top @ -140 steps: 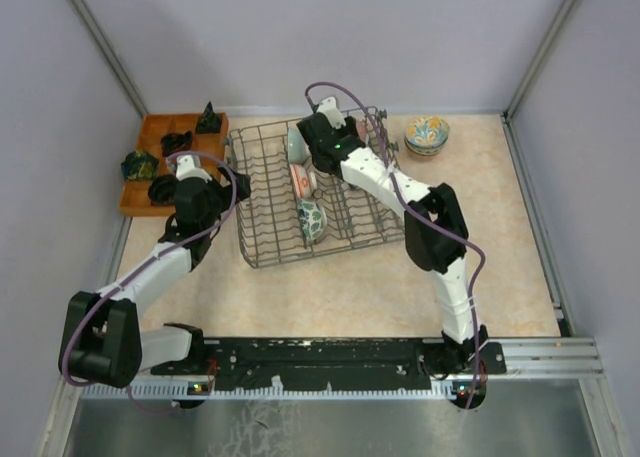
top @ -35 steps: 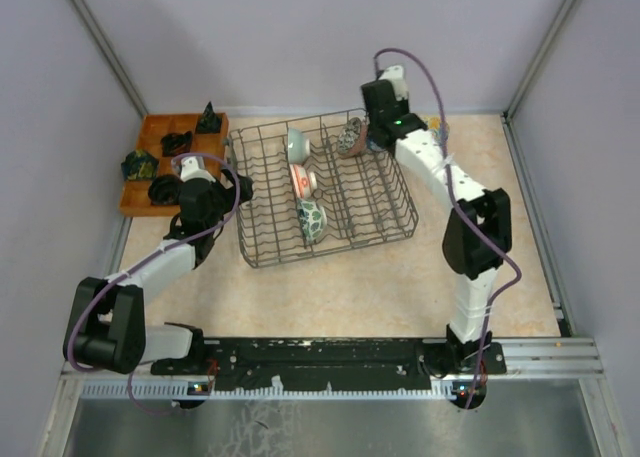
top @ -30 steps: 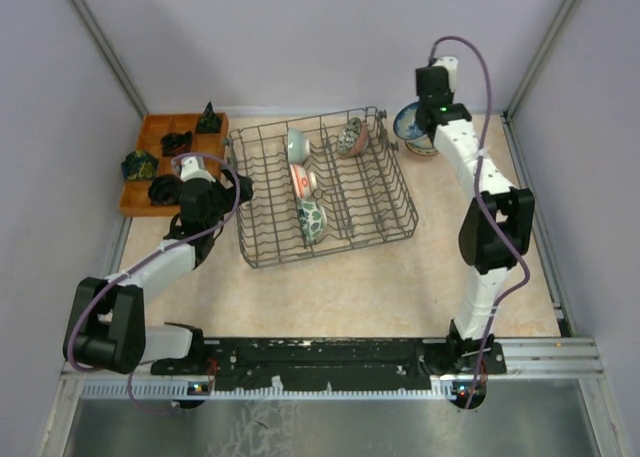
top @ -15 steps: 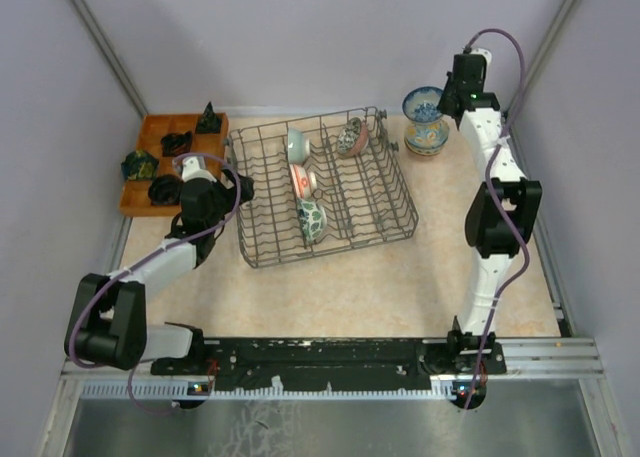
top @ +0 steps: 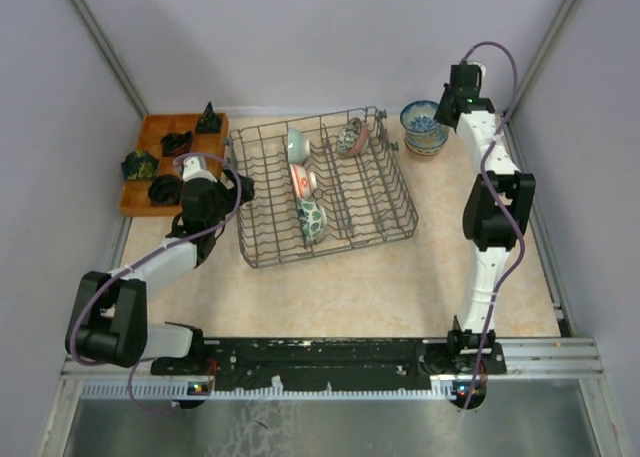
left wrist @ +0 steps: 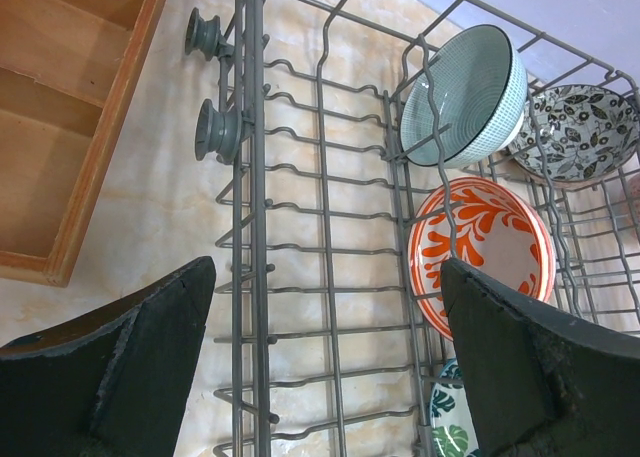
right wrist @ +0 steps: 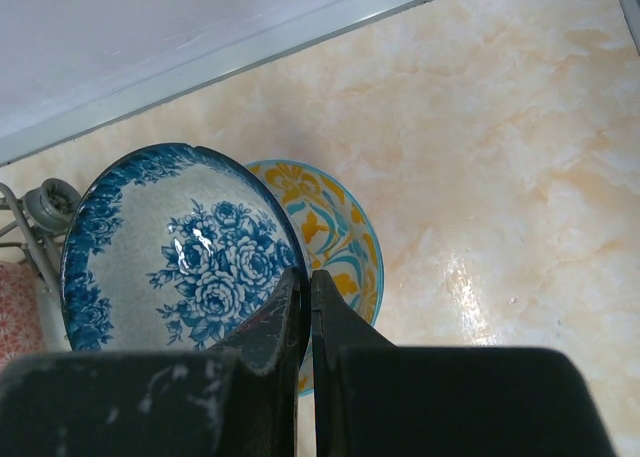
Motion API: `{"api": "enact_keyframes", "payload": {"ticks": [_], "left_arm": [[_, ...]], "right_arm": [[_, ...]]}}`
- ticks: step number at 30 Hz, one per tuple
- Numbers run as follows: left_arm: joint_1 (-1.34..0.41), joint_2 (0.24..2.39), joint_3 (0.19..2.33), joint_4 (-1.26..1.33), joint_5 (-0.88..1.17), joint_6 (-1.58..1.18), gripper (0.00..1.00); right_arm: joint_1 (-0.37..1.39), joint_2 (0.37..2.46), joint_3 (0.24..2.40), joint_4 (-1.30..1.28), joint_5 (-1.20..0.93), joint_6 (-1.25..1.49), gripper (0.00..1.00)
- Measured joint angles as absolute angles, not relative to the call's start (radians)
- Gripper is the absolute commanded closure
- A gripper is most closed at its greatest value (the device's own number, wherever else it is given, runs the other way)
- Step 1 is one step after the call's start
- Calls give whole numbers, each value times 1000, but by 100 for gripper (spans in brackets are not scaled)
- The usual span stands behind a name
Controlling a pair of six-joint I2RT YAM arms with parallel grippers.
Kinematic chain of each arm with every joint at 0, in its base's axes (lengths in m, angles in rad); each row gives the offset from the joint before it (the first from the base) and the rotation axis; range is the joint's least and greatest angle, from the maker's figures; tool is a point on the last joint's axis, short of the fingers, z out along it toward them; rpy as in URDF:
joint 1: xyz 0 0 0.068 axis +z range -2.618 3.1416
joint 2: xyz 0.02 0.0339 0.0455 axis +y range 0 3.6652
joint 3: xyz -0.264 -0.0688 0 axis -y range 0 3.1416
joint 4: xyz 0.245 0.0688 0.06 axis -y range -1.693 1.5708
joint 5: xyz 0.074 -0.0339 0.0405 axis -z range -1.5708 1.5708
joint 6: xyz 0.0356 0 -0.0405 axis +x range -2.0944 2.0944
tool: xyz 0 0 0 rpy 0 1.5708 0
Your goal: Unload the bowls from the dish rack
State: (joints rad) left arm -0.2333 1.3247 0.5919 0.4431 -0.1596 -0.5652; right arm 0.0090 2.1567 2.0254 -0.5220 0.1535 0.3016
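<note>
The dark grey wire dish rack [top: 390, 192] stands mid-table and holds a pale green bowl [top: 296, 143], a dark patterned bowl [top: 350, 136], a red-and-white bowl [top: 302, 180] and a green leaf bowl [top: 311, 220]. My right gripper [right wrist: 308, 282] is shut on the rim of a blue-and-white floral bowl [right wrist: 170, 247], held over a yellow-and-blue bowl [right wrist: 340, 232] at the far right [top: 424, 125]. My left gripper [left wrist: 320, 307] is open over the rack's left rim [left wrist: 250, 177], empty. The left wrist view shows the green bowl [left wrist: 460, 97] and the red-and-white bowl [left wrist: 480, 252].
An orange compartmented tray [top: 150, 137] with dark objects sits at the far left, close to the left arm. The back wall and a corner post stand just behind the right gripper. The rack's small wheels [left wrist: 215, 127] show by its left rim.
My right gripper carried the blue-and-white bowl from the rack to the far right and held it over the yellow-and-blue bowl. The left arm has barely moved.
</note>
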Motion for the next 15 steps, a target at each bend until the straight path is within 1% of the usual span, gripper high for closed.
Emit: {"api": "enact_keyframes", "payload": {"ticks": [15], "left_arm": [[-233,1345,592,447,-156,-566,1]], "right_arm": [[-12,2190,2024,-523,152,310,100]]}}
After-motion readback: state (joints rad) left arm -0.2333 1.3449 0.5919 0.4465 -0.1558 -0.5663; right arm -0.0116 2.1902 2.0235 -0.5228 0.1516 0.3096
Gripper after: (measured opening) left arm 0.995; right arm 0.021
